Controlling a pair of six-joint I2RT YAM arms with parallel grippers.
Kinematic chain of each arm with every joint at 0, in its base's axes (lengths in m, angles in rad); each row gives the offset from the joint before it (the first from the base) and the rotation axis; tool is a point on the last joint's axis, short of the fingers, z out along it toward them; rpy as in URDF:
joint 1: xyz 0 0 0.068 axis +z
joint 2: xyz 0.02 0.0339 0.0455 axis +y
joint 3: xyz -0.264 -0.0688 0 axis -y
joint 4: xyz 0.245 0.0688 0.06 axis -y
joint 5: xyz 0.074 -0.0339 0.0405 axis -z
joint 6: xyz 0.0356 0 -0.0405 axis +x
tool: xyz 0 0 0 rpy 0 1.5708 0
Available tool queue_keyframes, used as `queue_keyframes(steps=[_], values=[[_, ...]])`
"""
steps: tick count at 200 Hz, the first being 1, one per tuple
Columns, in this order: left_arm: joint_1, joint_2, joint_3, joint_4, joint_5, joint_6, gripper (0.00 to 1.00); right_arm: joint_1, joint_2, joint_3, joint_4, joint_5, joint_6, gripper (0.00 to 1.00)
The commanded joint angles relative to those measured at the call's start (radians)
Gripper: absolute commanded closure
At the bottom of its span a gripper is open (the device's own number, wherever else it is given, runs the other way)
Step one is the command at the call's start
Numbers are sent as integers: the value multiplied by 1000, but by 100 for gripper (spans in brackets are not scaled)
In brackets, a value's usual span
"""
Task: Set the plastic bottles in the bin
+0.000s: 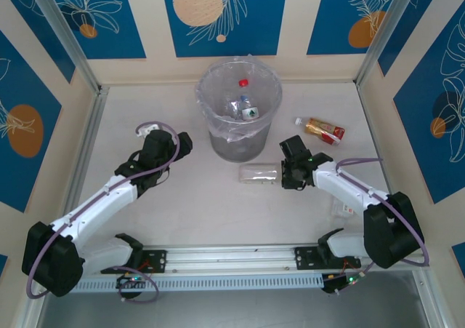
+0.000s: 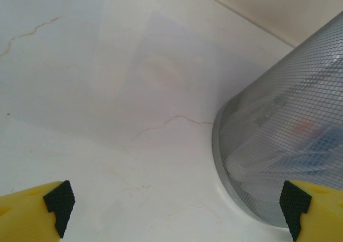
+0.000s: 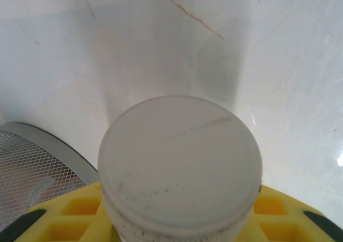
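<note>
The right gripper [image 1: 285, 174] clenches one end of the clear plastic bottle [image 1: 259, 173] lying on the white table [image 1: 218, 219] just before the round grey mesh bin [image 1: 218, 135] (an end grip should ease tipping it in); the left gripper [image 1: 178, 143], jaws spread and empty, hangs beside the bin, clear of that path.

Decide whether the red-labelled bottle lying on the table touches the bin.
Apart. The top view shows bare table between the red-labelled bottle and the bin.

— Where can I pass on the left?
— I see bare table [image 1: 196, 212] left of the bin [image 1: 225, 139] and nearer the bases.
— On the right?
— A clear bottle [image 1: 259, 173] lies just before the bin, and a brown bottle [image 1: 320, 130] lies to its right. Open table between them.
</note>
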Motion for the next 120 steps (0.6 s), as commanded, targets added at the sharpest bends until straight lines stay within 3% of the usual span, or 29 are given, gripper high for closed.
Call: queue_keyframes(steps=[1,31,76,120], values=[[8,7,-7,49,23,25,0,1,-24,-16,-55,65,-34,78],[8,15,-4,53,33,27,0,1,-46,-18,-71,94,-63,100],[8,17,-7,56,42,32,0,1,-99,-19,-84,156,-103,100],[9,7,-11,62,37,29,0,0,-174,14,-21,298,-396,100]])
